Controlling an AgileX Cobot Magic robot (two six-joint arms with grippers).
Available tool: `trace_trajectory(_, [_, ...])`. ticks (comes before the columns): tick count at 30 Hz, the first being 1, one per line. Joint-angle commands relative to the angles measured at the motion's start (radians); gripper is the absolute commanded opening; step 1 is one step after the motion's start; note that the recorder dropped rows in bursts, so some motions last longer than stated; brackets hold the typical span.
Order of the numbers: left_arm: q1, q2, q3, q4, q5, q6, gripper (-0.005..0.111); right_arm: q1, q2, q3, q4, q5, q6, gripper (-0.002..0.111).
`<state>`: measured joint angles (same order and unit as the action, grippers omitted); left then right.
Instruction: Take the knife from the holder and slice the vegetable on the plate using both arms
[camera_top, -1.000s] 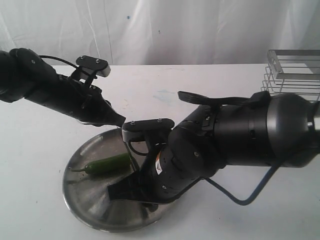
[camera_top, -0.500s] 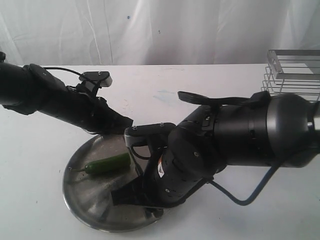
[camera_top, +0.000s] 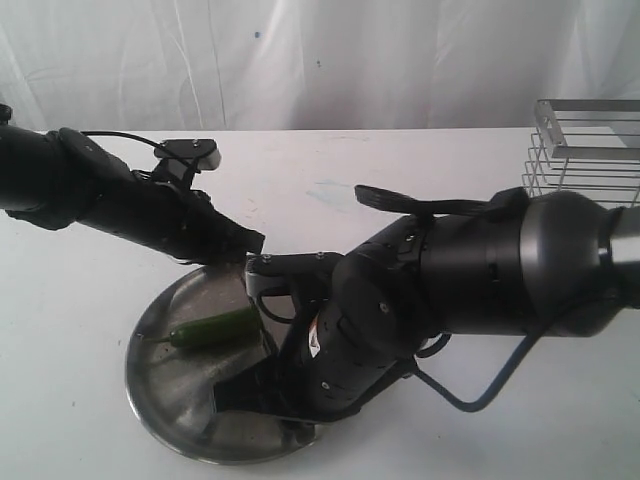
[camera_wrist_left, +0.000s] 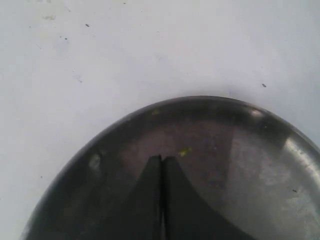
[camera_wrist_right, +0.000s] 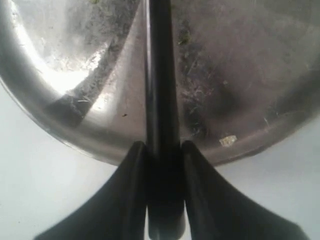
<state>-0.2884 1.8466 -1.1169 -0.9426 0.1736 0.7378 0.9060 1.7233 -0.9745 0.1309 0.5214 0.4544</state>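
The green vegetable (camera_top: 215, 327) lies on the left part of the steel plate (camera_top: 165, 400). My left gripper (camera_top: 255, 243) is shut and empty over the plate's far rim. In the left wrist view its fingertips (camera_wrist_left: 155, 161) meet above the plate (camera_wrist_left: 240, 150). My right gripper (camera_top: 285, 405) sits low at the plate's near right rim, shut on the knife (camera_top: 240, 390). The right wrist view shows the gripper (camera_wrist_right: 161, 150) clamping the black handle of the knife (camera_wrist_right: 160, 75), which reaches out across the plate (camera_wrist_right: 65, 127). The vegetable shows in neither wrist view.
The silver wire holder (camera_top: 585, 150) stands at the far right edge of the white table (camera_top: 400, 170). The bulky right arm (camera_top: 480, 270) covers the plate's right side, with a cable loop (camera_top: 490, 385) hanging below it. A white curtain forms the backdrop.
The left arm dropped and levelled out, bringing its gripper down to the plate's far rim. The right arm eased slightly left and lower over the plate with the knife.
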Motion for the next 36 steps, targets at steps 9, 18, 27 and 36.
trace_trajectory(9, [-0.003, -0.003, 0.001, 0.001, 0.026, 0.006, 0.0, 0.001, 0.034, -0.005, 0.002, -0.022, -0.014, 0.0])
trace_trajectory(18, [-0.003, -0.003, 0.001, -0.147, 0.062, 0.028, 0.0, 0.001, 0.034, -0.005, 0.002, -0.026, -0.014, 0.0])
trace_trajectory(27, [-0.003, 0.05, 0.001, -0.155, 0.064, 0.03, 0.0, 0.001, 0.034, -0.005, 0.002, -0.03, -0.014, 0.0])
trace_trajectory(36, [-0.003, 0.158, 0.001, -0.155, 0.049, 0.14, 0.0, 0.001, 0.034, -0.003, 0.0, -0.034, -0.014, 0.0])
